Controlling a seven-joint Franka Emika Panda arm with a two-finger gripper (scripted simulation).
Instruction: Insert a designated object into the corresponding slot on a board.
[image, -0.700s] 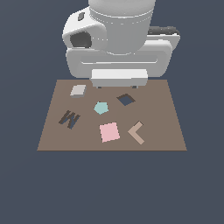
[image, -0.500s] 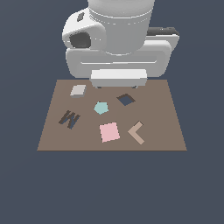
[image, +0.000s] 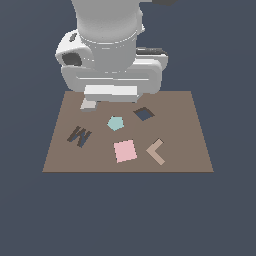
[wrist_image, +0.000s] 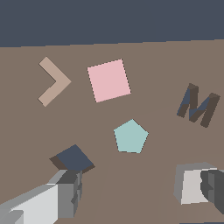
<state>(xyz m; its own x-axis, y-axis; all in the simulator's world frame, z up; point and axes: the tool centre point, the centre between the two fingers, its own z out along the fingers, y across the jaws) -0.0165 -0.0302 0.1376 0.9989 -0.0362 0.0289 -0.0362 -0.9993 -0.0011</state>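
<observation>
- Dark blue-grey backdrop all round; one brown board (image: 185, 150) lying flat.
- On the board: one pink square (image: 124, 150), one teal pentagon (image: 115, 123), one tan chevron (image: 156, 151), one dark M mark (image: 79, 135).
- One navy diamond slot (image: 143, 113), empty.
- One light-grey tile (image: 88, 104) near the board's far corner, at the exterior view's left, well apart from the slot.
- One gripper (wrist_image: 135, 192), fingers (wrist_image: 65, 192) spread, gripping nothing, one finger overlapping the tile in the wrist view.
</observation>
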